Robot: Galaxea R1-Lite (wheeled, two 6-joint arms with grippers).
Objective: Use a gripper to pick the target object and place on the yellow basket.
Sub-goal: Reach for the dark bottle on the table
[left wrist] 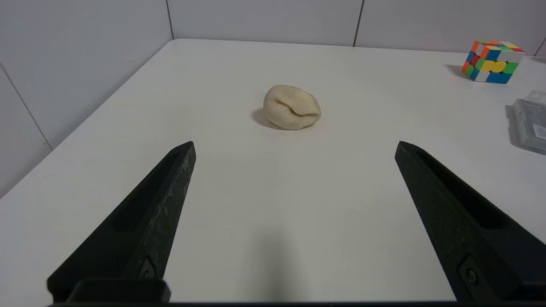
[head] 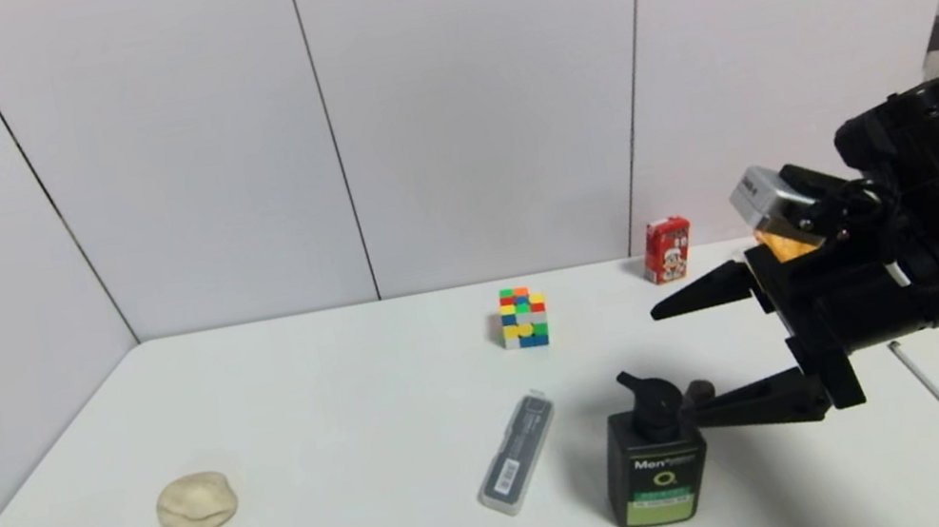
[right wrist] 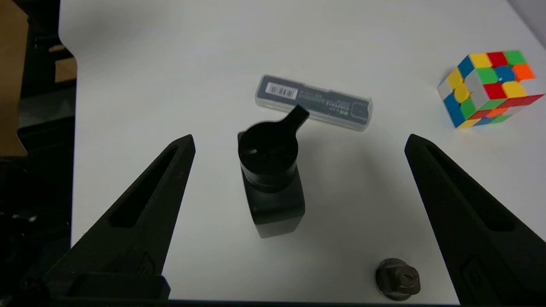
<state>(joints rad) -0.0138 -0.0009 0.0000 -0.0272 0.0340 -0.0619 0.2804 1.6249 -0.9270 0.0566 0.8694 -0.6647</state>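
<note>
Head cam overlooks table [head: 338,393]; wrist cams low, close; all share cube [head: 523,317].

Black bottle [head: 656,467], green label; multicoloured cube [head: 523,317]; red carton [head: 667,249].

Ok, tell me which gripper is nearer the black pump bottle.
Right. The right gripper hangs open above the black pump bottle, which stands between its jaws. The left gripper is away on the robot's left, open, facing the dough lump.

White "Men" on the black pump bottle [head: 657,472] (green label below).
</note>
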